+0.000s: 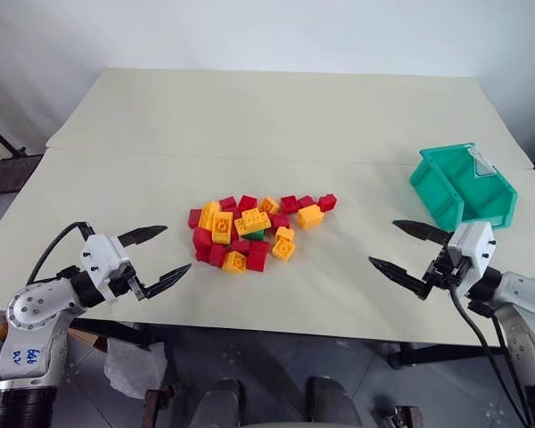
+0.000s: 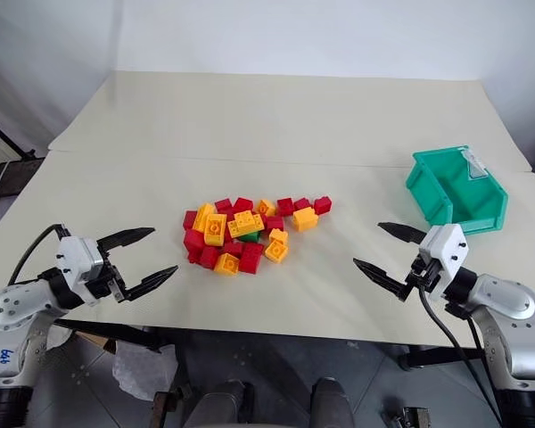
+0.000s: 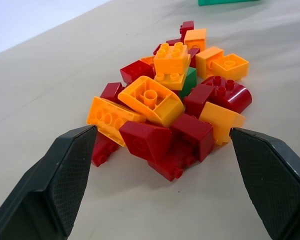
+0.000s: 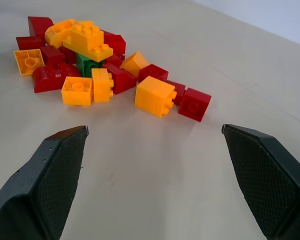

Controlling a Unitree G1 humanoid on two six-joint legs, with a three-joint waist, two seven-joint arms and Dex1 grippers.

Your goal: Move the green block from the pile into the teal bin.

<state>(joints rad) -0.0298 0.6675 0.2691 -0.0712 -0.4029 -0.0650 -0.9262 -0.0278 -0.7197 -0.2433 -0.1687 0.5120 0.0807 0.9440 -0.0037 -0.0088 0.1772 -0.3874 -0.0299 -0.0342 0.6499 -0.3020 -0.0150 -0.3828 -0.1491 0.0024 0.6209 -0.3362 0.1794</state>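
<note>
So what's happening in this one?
Nothing is being handled yet. The left gripper and right gripper hover open and empty over the near edge of the table, one on each side of the pile. The green block sits in the middle of the pile, partly buried under a yellow brick. The teal bin stands apart on the robot's right side, beyond the right gripper.
</note>
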